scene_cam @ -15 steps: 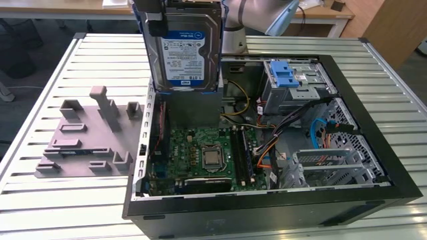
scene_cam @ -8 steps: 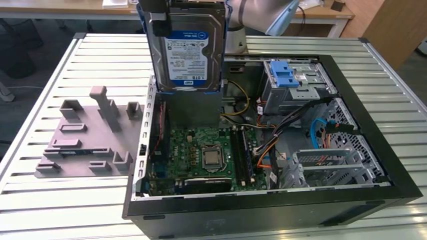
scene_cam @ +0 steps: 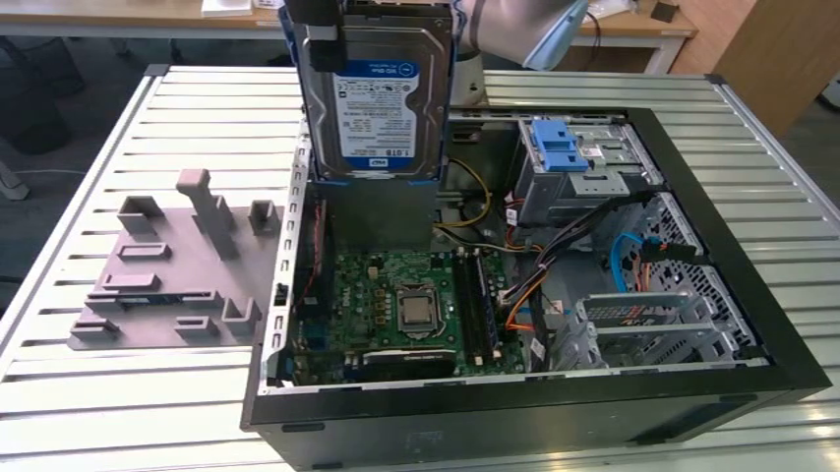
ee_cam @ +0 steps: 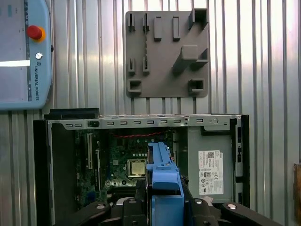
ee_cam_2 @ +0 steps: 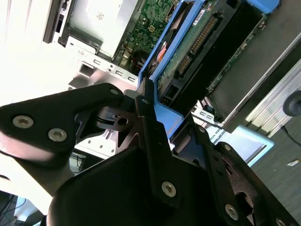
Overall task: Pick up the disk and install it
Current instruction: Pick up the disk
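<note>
**A:** Take the exterior view from its left. What worries you?

**B:** Not the grey fixture plate [scene_cam: 171, 285]. It's matte with blocky pegs and lies out of the way on the ribbed metal table [scene_cam: 79, 177]. The trouble is further right. I've got the gripper [ee_cam_2: 164, 117] clamped on the disk [scene_cam: 374, 98] by its blue plastic rails, so it hangs upright above the open computer case [scene_cam: 525, 423]. I judge that smooth plastic in hard fingers could slip, and a drop would hit the green motherboard [scene_cam: 393, 305].

**A:** And further right?

**B:** The drive cage [scene_cam: 577, 177] is thin grey sheet metal with a blue latch, and it sits among loose orange and blue cables [scene_cam: 615, 258]. A tilted disk could jam on its edges or snag a cable.

**A:** The disk itself?

**B:** Flat, rectangular, silver-grey metal, with a glossy white-and-blue label.
</note>
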You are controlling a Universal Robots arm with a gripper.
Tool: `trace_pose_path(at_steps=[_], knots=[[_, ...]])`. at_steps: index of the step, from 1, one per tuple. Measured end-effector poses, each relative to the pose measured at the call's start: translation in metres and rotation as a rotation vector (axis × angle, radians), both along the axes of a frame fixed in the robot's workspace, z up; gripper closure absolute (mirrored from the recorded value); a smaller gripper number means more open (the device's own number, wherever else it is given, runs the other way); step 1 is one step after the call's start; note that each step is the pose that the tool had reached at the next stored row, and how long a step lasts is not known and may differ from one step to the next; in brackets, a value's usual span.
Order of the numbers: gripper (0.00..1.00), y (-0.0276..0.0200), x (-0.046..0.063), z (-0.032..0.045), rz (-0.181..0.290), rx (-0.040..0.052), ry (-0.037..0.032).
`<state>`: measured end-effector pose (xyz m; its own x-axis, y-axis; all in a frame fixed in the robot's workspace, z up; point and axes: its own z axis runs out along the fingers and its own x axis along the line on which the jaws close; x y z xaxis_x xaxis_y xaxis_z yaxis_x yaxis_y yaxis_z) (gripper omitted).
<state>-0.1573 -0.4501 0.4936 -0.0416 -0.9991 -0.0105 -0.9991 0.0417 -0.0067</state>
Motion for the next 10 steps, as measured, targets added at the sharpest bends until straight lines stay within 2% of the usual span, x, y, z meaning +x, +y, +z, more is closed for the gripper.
trace_pose_path(at_steps=[10], knots=[[0.64,0.0,0.014,-0.0001,0.0,0.0001,0.0]])
